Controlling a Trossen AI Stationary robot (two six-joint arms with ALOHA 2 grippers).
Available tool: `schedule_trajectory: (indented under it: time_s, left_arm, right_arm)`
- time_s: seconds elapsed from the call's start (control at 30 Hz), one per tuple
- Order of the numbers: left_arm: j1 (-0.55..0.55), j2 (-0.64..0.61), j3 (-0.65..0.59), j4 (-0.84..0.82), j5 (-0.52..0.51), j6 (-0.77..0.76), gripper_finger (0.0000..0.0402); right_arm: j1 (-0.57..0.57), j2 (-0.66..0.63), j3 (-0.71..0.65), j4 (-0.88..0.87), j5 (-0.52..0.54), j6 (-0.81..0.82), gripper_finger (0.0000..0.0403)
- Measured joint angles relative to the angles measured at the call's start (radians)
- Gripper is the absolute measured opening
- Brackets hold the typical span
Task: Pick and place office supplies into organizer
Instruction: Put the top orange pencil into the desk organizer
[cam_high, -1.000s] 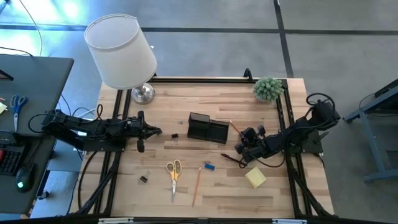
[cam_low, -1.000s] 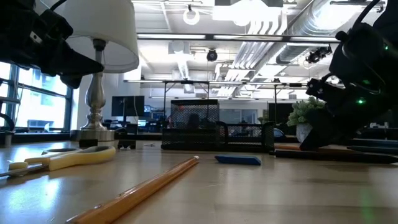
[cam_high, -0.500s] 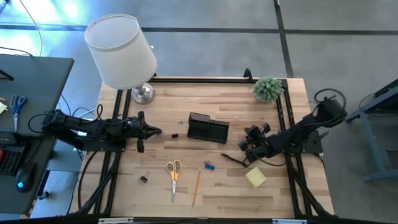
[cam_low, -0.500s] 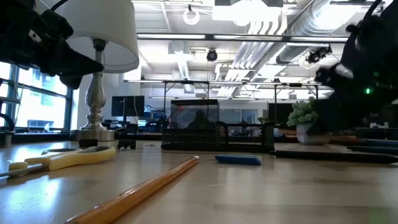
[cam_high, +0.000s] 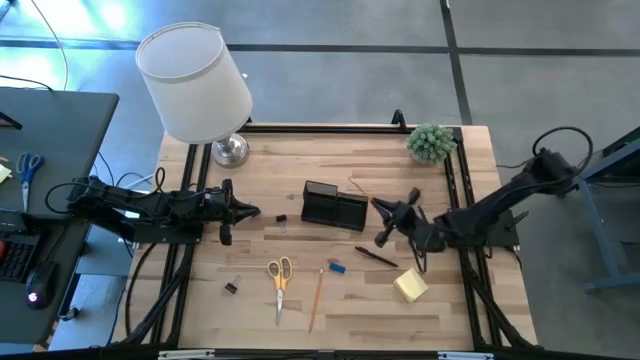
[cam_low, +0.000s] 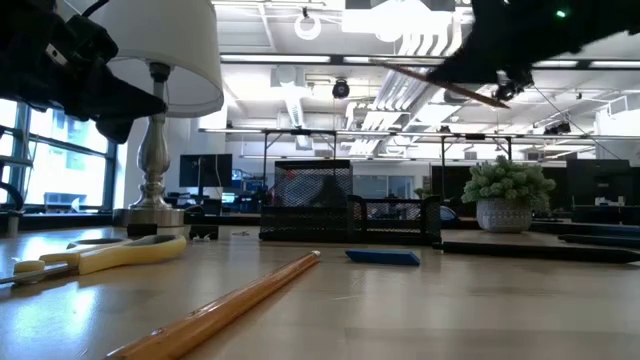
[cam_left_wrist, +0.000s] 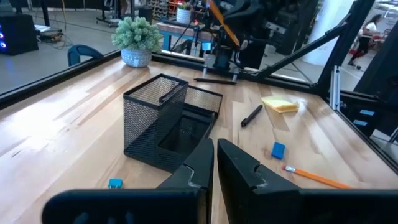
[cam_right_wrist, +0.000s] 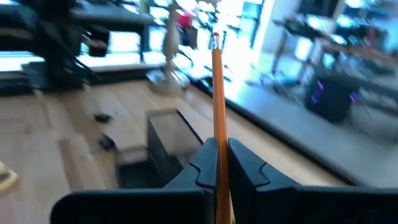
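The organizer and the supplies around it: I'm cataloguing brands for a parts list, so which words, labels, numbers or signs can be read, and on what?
No text can be read in any view.
Organizer: plain black mesh, no label visible.
Sticky-note pad: blank yellow top.
Pencil in the right tool: any print is too blurred to read.
Scissors, pen: too small to tell.
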Motion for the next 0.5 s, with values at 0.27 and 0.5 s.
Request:
schedule_trajectory:
  time_s: [0.27, 0.5]
  left_arm:
    - [0.0, 0.0, 0.0, 0.048, 0.0, 0.012, 0.0012]
    - [0.0, 0.0, 0.0, 0.047, -0.001, 0.035, 0.0012]
  right_arm:
    - [-0.247, 0.144, 0.0, 0.431, -0.512, -0.307, 0.0003]
    - [-0.47, 0.338, 0.007, 0.848, -0.896, -0.338, 0.0003]
